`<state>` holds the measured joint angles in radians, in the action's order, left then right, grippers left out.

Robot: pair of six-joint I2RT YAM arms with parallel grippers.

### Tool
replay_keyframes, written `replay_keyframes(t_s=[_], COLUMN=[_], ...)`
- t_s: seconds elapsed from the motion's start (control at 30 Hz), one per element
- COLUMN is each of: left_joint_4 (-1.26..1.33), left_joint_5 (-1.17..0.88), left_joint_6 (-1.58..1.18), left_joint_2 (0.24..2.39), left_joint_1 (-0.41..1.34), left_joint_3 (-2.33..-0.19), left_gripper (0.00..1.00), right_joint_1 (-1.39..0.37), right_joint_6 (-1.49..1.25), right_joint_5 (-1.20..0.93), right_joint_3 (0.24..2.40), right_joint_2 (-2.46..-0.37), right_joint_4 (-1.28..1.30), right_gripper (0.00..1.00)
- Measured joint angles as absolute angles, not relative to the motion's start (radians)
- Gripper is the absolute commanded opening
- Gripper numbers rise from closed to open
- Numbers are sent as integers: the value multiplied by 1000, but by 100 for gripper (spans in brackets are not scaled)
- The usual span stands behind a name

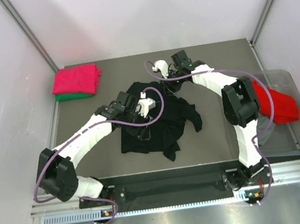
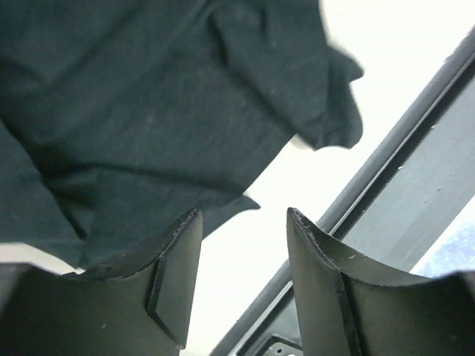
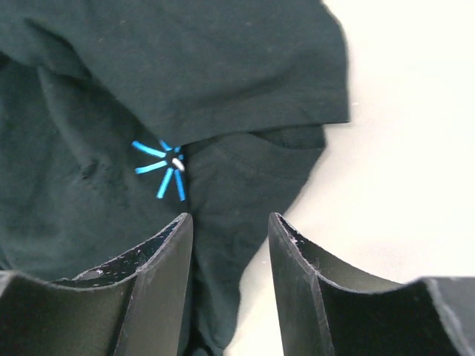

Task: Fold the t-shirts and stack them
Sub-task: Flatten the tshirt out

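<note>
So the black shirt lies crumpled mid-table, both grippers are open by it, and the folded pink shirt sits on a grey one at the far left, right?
Not quite. Under the folded pink shirt lies a green shirt, not a grey one, as the top view shows. The rest holds: the black shirt lies crumpled mid-table, and the left gripper and right gripper are open by it.

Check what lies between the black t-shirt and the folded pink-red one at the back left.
Nothing: in the top external view only bare table separates the black t-shirt from the pink-red t-shirt, folded atop a green t-shirt.
</note>
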<state>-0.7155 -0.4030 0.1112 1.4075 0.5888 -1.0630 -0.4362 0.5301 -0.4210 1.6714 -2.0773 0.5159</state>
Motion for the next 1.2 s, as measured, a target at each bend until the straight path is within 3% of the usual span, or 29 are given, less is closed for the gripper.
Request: replay_keyframes(t_s=[0.2,0.3,0.53,0.83,1.0,1.2], left_joint_4=[-715,-723,-762,-783,-787,-800], left_joint_5=[-355,-321,-241,-178,-171,-170], left_joint_6=[77,66,43,16,9,5], left_joint_2=[1443,1488,1548,1561,1602,1630], left_joint_1=[591,616,723,742,757,809], left_joint_3=[-1043,-1047,-1068,-1061,-1060,-1060], left_gripper=[39,22,34,36,43,41], right_joint_1=[-393,-363,-324,-320,-320,-319], right_joint_6=[485,467,458,459,459,461], right_joint_5=[-419,-419,-420,-421,-424,-426], right_joint_3=[1749,1768,1775,1775,1775,1774], right_joint_2=[-2106,-2108,-2108,-2107,-2107,-2107], right_joint_4=[514,513,511,509,509,509], right_gripper=[46,46,46,46,46,46])
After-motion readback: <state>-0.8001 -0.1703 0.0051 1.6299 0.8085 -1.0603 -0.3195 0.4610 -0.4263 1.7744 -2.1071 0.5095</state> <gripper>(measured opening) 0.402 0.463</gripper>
